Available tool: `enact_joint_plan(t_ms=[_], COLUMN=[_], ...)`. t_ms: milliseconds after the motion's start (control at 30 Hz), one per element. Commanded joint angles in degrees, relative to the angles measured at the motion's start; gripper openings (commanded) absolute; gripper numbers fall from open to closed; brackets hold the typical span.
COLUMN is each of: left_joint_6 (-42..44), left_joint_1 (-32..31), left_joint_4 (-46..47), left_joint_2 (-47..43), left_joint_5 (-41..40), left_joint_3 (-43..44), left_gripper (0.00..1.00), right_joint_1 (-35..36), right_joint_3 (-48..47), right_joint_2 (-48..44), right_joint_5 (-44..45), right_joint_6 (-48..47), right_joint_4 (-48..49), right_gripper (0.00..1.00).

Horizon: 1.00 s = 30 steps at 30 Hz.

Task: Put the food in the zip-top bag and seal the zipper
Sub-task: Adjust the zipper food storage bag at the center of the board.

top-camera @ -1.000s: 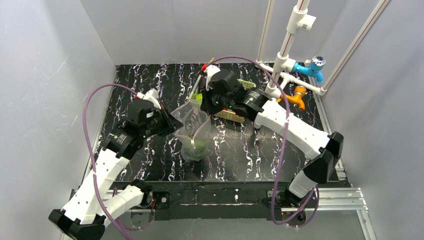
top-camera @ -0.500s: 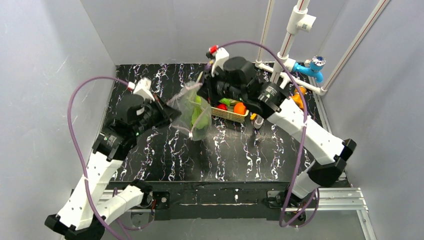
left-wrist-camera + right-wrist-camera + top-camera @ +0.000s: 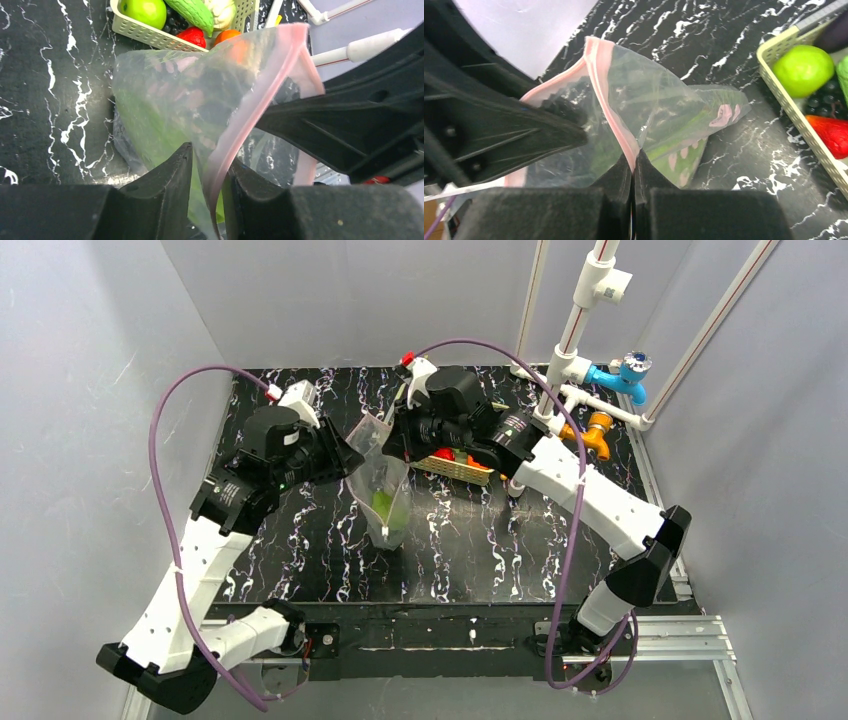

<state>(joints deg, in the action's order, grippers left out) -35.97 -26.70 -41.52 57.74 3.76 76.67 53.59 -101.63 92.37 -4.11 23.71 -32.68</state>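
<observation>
Zip-top bag of clear, crinkly plastic hangs between the two arms over the middle of the black marbled table, mouth up and its lower end clear of the tabletop, just beside the cream lattice basket. Big green leaves are already inside. The round green apple and the other toy produce are in the basket, so most of the loading is not yet done. The right gripper has its jaws pressed together on the pink zipper strip and carries that edge. The left gripper has its jaws a little apart, with the strip running loosely through the gap and no firm pinch showing. The step in hand looks like setting up a hold on the mouth. To do it well, the left jaws should close squarely on one lip of the strip only, near its corner, before the right hold changes. The two lips can then be drawn apart without stretching the film. Keeping the mouth upward and the bag steady should stop the leaves from sliding out.
</observation>
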Motion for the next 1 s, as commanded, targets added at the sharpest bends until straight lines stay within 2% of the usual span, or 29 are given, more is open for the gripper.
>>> enact_joint_plan(t_ms=[0, 67, 167, 300, 400, 433, 533, 667, 767, 867, 967], left_joint_6=[4.90, 5.92, 7.08, 8.99, 11.24, 12.26, 15.65, 18.12, 18.20, 17.68, 17.78], left_joint_1=[0.42, 0.41, 0.40, 0.42, 0.42, 0.40, 0.50, 0.96, 2.16, 5.65, 9.93], left_joint_4=[-4.07, -4.43, -4.49, -5.81, -9.72, -11.47, -15.82, -15.86, -13.53, -8.08, -1.87], left_joint_2=[1.81, 1.92, 1.39, 1.06, 2.85, 4.09, 7.95, 11.48, 12.38, 11.24, 10.96], left_joint_5=[-2.60, -2.27, -1.08, -3.01, -11.58, -14.01, -17.95, -18.24, -17.17, -14.08, -9.26], left_joint_3=[2.01, 2.24, 2.72, 5.63, 10.52, 12.92, 19.68, 21.78, 17.41, 10.01, 3.96], left_gripper=[0.24, 0.18, 0.00, 0.00, 0.00, 0.00, 0.00, 0.00, 0.00, 0.00, 0.00], right_joint_1=[-0.04, -0.05, -0.06, -0.34, -1.28, -1.29, -1.31, -2.14, -3.52, -3.71, -4.48], right_joint_3=[-3.62, -2.70, -2.38, -2.30, -2.74, -5.21, -11.72, -14.91, -11.92, -9.72, -8.67], right_joint_2=[-0.37, -0.95, -1.06, 0.61, 3.86, 5.42, 9.14, 10.36, 7.79, 4.64, 2.05], right_joint_5=[-5.08, -5.29, -4.73, -5.68, -10.60, -11.05, -11.27, -6.53, -7.68, -5.12, -1.39], right_joint_6=[2.99, 3.65, 3.69, 4.89, 9.43, 9.92, 9.24, 7.96, 9.11, 6.47, 3.87], right_joint_4=[4.85, 6.05, 6.44, 8.64, 14.29, 13.72, 11.25, 4.95, 5.12, 3.90, 1.01], right_gripper=[0.01, 0.01, 0.01, 0.01, 0.02, 0.07, 0.35, 0.48, 0.58, 0.73, 0.80])
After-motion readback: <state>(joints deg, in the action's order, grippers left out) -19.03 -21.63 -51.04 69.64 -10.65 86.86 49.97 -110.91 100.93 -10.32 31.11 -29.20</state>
